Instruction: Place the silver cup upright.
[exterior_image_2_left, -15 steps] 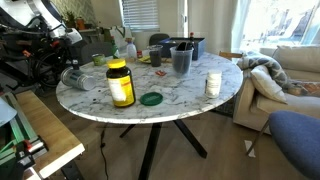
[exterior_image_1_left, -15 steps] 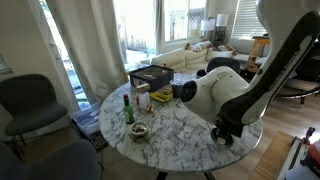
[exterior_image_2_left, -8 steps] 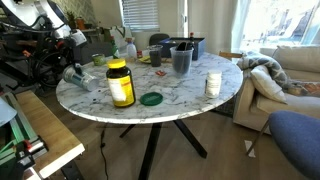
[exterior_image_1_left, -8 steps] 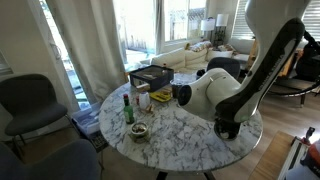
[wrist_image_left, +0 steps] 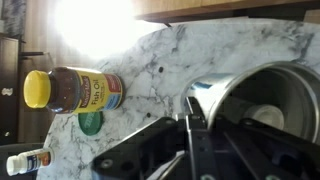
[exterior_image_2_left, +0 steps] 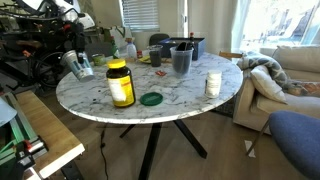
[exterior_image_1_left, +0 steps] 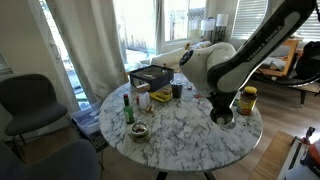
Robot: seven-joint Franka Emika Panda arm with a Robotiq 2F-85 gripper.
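The silver cup (exterior_image_2_left: 72, 65) is a shiny metal tumbler near the marble table's (exterior_image_2_left: 180, 95) edge. In both exterior views it hangs just above the tabletop; its exact tilt is hard to judge. My gripper (exterior_image_2_left: 70, 52) comes down on it from above. From the opposite side the cup (exterior_image_1_left: 226, 118) shows below the gripper (exterior_image_1_left: 222, 107). In the wrist view the cup (wrist_image_left: 275, 95) fills the right side, its dark mouth facing the camera. The gripper (wrist_image_left: 192, 120) is shut on the cup's rim, one finger inside the mouth and one outside.
An amber jar with a yellow lid (exterior_image_2_left: 120, 83) stands close to the cup, with a green lid (exterior_image_2_left: 151, 98) beside it. A small white bottle (exterior_image_2_left: 213, 84), a dark cup (exterior_image_2_left: 181, 60) and a dark tray (exterior_image_2_left: 186, 45) sit farther along. A green bottle (exterior_image_1_left: 127, 108) and a bowl (exterior_image_1_left: 139, 130) occupy the other side.
The jaws have closed on the cup's rim. The arm has risen and swung, and the cup has come up off the tabletop with it.
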